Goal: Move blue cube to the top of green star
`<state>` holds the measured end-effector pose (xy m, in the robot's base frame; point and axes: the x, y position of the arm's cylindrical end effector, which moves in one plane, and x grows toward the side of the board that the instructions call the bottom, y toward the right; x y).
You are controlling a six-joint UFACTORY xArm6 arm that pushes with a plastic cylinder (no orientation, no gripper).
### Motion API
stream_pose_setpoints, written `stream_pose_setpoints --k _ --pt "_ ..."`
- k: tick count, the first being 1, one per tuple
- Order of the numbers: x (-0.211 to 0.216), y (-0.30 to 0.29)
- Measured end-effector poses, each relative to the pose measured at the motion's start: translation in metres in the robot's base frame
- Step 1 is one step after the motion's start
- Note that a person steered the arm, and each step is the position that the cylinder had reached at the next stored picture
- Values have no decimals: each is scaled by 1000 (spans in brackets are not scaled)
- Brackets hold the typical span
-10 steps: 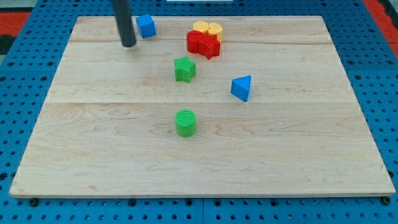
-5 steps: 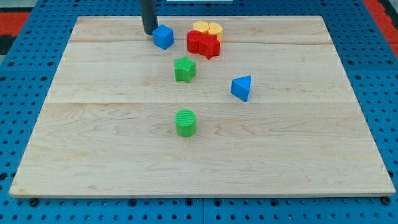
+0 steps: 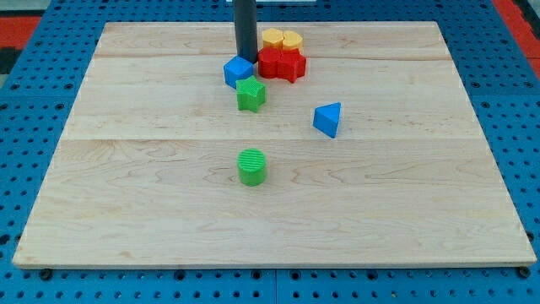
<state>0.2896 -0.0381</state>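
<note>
The blue cube (image 3: 238, 71) lies near the view's top centre, touching the upper left of the green star (image 3: 251, 94). My tip (image 3: 246, 58) stands just above the blue cube, at its upper right edge, between the cube and the red blocks. The dark rod rises from there out of the view's top.
Two red blocks (image 3: 282, 63) sit right of my tip, with yellow blocks (image 3: 282, 39) just above them. A blue triangular block (image 3: 328, 119) lies to the right of the star. A green cylinder (image 3: 251, 166) stands below the star. The wooden board (image 3: 126, 186) ends at a blue pegboard.
My tip moved from the view's upper left to the right and pushed the blue cube down and right, until it came against the green star.
</note>
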Motion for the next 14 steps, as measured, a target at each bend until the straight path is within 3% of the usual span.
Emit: stream_pose_setpoints --k 3,6,10,12,14 --pt "6 -47" --pt "34 -46" --pt "64 53" --pt "63 52" --pt "71 165"
